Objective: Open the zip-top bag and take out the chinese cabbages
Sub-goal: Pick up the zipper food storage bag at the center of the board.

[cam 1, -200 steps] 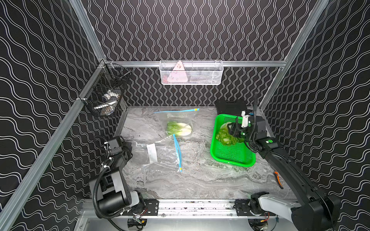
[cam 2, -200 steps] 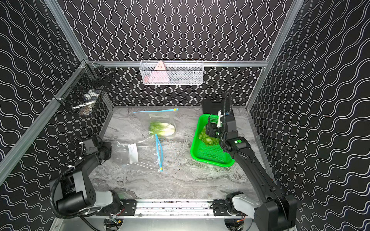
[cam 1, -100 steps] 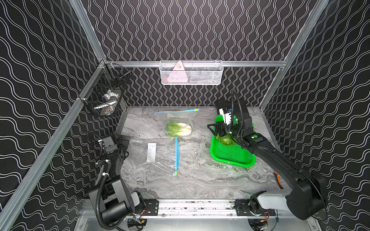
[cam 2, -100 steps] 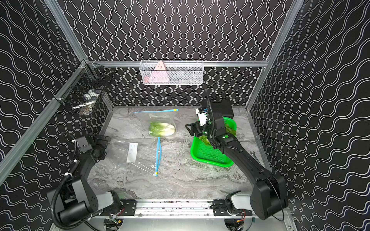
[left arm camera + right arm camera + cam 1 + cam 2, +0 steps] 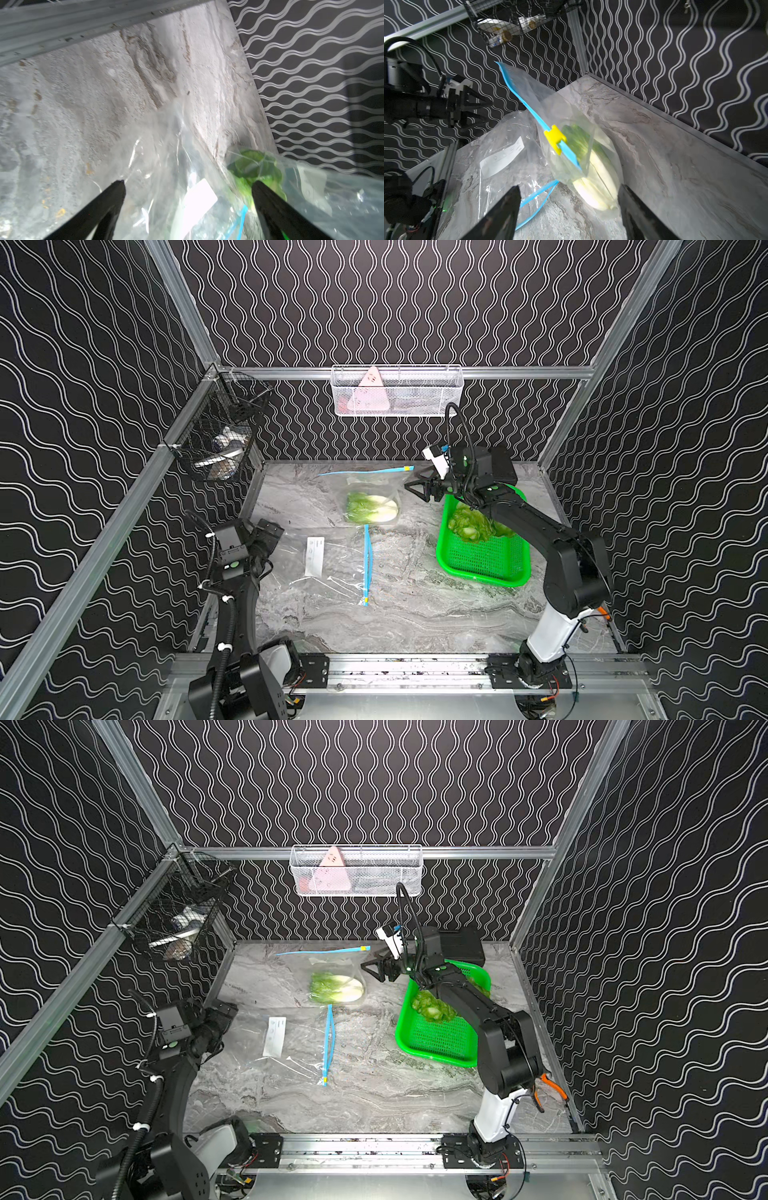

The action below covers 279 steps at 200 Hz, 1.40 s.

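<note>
A clear zip-top bag (image 5: 374, 493) with a blue zip strip and a yellow slider (image 5: 554, 139) stands near the back wall. One of the chinese cabbages (image 5: 371, 508) lies inside it, also visible through the plastic as a cabbage (image 5: 596, 176). More cabbages (image 5: 476, 524) rest in the green tray (image 5: 441, 543). My right gripper (image 5: 415, 491) hovers open just right of that bag, and nothing is between its fingertips (image 5: 515, 193). A second, flat bag (image 5: 332, 560) with a white label lies at mid-left. My left gripper (image 5: 187, 185) is open over its left edge, holding nothing.
A black wire basket (image 5: 220, 439) hangs on the left wall and a white wire basket (image 5: 397, 391) on the back wall. A black box (image 5: 461, 946) sits behind the tray. Orange-handled pliers (image 5: 548, 1088) lie at the right edge.
My left gripper opened, let go of the flat bag and drew back. My right arm swung left from over the tray to beside the back bag.
</note>
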Available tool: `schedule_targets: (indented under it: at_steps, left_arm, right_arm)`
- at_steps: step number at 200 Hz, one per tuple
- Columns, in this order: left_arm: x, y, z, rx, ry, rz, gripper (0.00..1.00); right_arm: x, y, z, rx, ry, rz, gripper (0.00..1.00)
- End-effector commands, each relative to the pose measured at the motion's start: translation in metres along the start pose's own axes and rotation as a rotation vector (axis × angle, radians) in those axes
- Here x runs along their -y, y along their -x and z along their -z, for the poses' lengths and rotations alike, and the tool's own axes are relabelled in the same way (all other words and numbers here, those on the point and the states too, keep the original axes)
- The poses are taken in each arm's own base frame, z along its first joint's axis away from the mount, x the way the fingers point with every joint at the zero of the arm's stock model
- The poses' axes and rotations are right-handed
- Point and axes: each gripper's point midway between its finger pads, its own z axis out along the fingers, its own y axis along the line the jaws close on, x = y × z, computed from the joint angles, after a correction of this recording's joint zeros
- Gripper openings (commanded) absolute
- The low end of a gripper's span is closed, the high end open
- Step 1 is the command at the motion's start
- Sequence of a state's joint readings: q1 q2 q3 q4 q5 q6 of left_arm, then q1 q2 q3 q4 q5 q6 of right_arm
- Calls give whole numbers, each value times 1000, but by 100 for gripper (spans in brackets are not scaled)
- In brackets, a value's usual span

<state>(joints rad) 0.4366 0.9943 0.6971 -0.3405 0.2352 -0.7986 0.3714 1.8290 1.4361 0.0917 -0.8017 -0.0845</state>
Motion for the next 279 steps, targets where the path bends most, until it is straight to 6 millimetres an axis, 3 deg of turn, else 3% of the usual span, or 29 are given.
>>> schedule_targets:
  at_steps: [1, 43, 88, 132, 168, 197, 228, 246, 267, 279]
  left_arm:
    - [4, -10, 5, -10, 3, -69, 99]
    - [29, -21, 16, -40, -86, -207, 99]
    - [65, -14, 29, -3, -205, -256, 99]
    - [128, -6, 69, 115, -338, -411, 99]
    - [163, -18, 92, 180, -409, -562, 99]
    - [218, -54, 117, 173, -606, -766, 99]
    - [268, -101, 128, 177, -730, -1002, 99]
    - [287, -121, 134, 200, -754, -1139, 99]
    - [305, -166, 153, 117, -974, -1399, 99]
    - [311, -177, 154, 84, -1017, -1509, 99]
  right_arm:
    - [-10, 15, -7, 44, 115, 59, 69]
    - [-11, 12, -19, 16, 203, 37, 40]
    - [-16, 9, -11, -2, 182, 53, 0]
    - [-32, 19, 7, -10, 166, 69, 0]
    - [-46, 15, 18, -52, 184, 76, 0]
    - [-52, 3, 28, -95, 170, 85, 0]
    - [-58, 5, 38, -94, 175, 84, 0]
    - [-51, 5, 44, -91, 138, 83, 0]
    - [-50, 5, 54, -90, 135, 89, 0]
    - [-51, 6, 60, -85, 143, 88, 0]
